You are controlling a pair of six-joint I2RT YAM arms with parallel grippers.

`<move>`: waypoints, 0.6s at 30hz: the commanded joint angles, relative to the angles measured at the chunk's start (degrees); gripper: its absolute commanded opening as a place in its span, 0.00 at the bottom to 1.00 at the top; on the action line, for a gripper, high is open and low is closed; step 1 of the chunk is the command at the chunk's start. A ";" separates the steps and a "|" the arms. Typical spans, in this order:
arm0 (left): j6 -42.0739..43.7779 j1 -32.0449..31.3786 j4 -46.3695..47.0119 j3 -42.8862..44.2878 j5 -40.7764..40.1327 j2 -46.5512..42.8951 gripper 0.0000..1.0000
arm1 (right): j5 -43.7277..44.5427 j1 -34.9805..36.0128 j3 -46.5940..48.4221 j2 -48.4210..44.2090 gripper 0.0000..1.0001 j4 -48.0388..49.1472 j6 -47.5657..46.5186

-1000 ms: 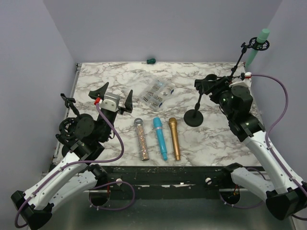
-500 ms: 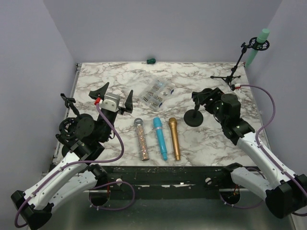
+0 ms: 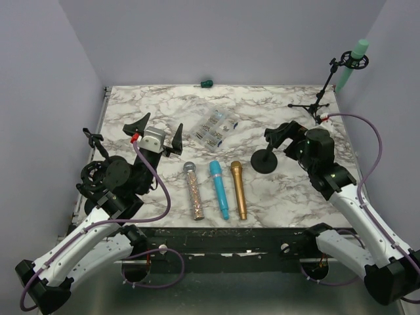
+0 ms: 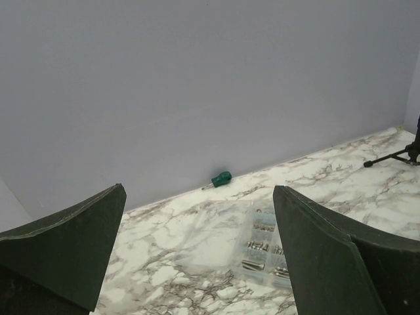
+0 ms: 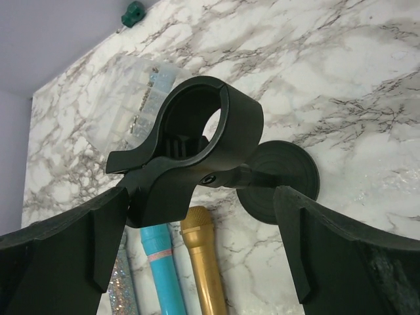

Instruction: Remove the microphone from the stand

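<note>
From above, the left arm is folded at the near left of the tabletop (image 3: pixel 164 98), elbow out by the left edge. Its left pincer (image 3: pixel 161 125) points toward the far wall, spread wide and empty. The right arm runs up the right side with its wrist bent leftward, and the right pincer (image 3: pixel 279 134) is at the top of the round-base stand (image 3: pixel 265 161). A mint-green microphone (image 3: pixel 354 60) sits in the tripod stand (image 3: pixel 321 92) at the far right corner. A glitter microphone (image 3: pixel 195 191), blue microphone (image 3: pixel 219 190) and gold microphone (image 3: pixel 239 190) lie side by side, near centre.

The left wrist view shows parted fingers framing a green screwdriver (image 4: pixel 221 178) and a clear parts box (image 4: pixel 262 243).

The right wrist view shows fingers wide apart either side of the stand's clip (image 5: pixel 197 131) (its ring holds nothing), not visibly touching it.
</note>
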 commanded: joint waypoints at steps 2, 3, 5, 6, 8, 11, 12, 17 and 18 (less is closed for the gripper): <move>-0.80 -0.41 -0.75 0.60 0.41 -0.30 0.98 | -4.72 0.03 2.99 0.81 1.00 -8.89 -6.36; -0.83 -0.41 -0.62 0.40 0.43 -0.50 0.98 | -5.68 0.08 3.09 1.21 1.00 -8.60 -6.35; -0.28 -0.54 0.07 0.13 -0.23 -0.59 0.99 | -6.76 0.07 3.05 1.60 1.00 -8.74 -4.57; -0.17 -0.52 -0.09 0.27 -0.49 -0.41 0.99 | -7.25 0.09 2.84 1.61 1.00 -8.51 -3.31; -0.38 -0.57 -0.84 0.61 -0.11 -0.69 0.98 | -7.20 0.07 2.25 1.55 1.00 -6.83 -0.92; -0.18 -0.58 0.30 -0.01 -0.35 -0.72 0.99 | -5.99 0.02 2.56 2.27 1.00 -4.88 3.16; -0.25 -0.59 0.08 0.22 -0.36 -0.52 0.98 | -5.61 0.09 2.93 2.70 1.00 -4.31 4.60; -0.51 -0.89 -0.15 0.21 0.21 -0.79 0.99 | -6.07 0.00 4.51 4.57 1.00 -1.23 10.99; -0.40 -0.85 -0.26 0.37 -0.04 -0.76 0.99 | -6.18 0.01 4.35 4.50 1.00 -0.39 12.12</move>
